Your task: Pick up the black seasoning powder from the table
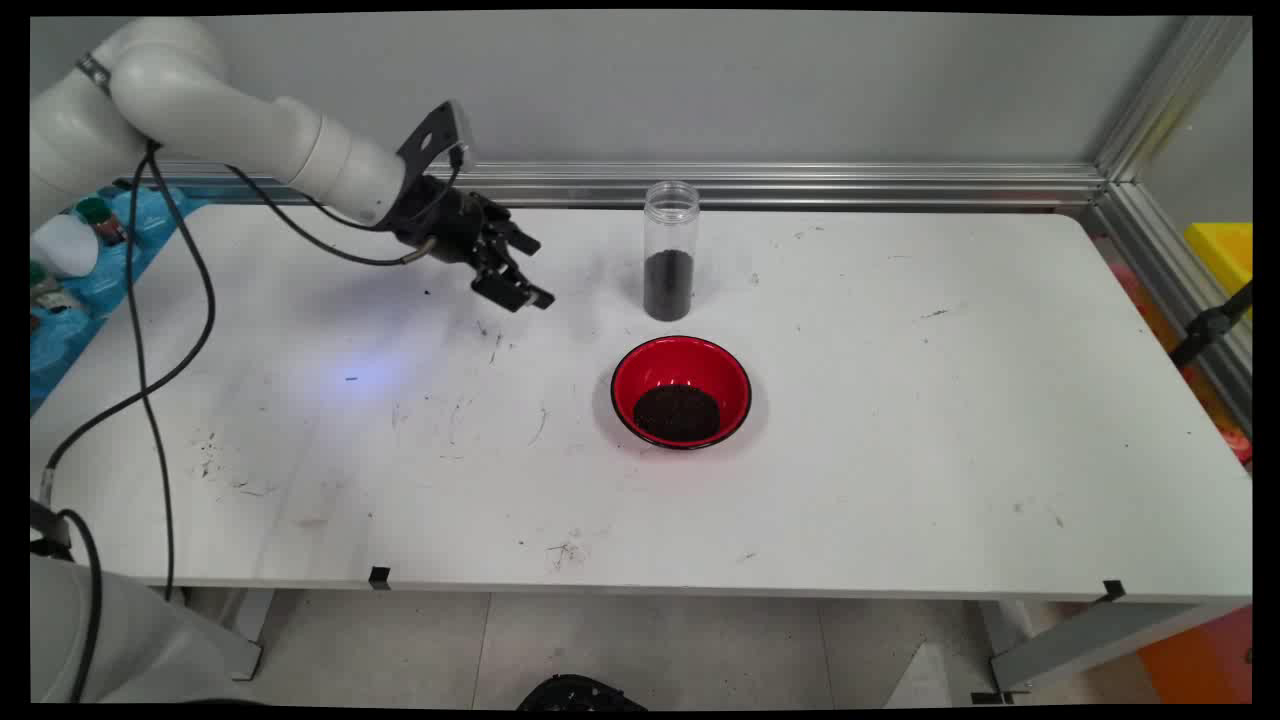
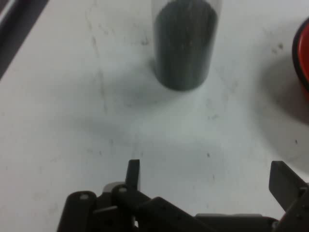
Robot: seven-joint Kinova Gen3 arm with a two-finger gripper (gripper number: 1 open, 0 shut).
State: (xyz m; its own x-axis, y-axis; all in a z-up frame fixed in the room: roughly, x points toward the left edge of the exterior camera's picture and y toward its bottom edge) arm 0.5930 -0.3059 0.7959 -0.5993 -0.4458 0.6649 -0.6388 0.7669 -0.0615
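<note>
1. Claw (image 1: 520, 270): black, two-finger, on a smooth white arm (image 1: 250, 140) coming in from upper left w/ black cables (image 1: 150, 330) hanging off it. Fingers (image 2: 133, 174) spread wide apart, nothing betw. them. Hovers above the table, tilted down and to the right.
2. Jar (image 1: 671, 250): clear cylinder, plastic or glass, upright, no lid, threaded-looking rim. Lower part filled w/ dark, fine-grained stuff; upper part see-through. Stands toward the table's far edge, right of the claw and apart from it, nearest thing to the claw. In hand view the jar (image 2: 185, 46) sits straight ahead of the fingers, its top cut off by the frame.
3. Bowl (image 1: 681, 392): round, glossy red inside, dark rim. Holds a flat heap of the same dark grainy material. Just in front of the jar, not touching it.
4. Table (image 1: 900, 420): flat white top, matte, w/ scuffs and small dark specks scattered over it.
5. Rail (image 1: 800, 185): ribbed silver metal, along the table's back edge under a plain grey wall.
</note>
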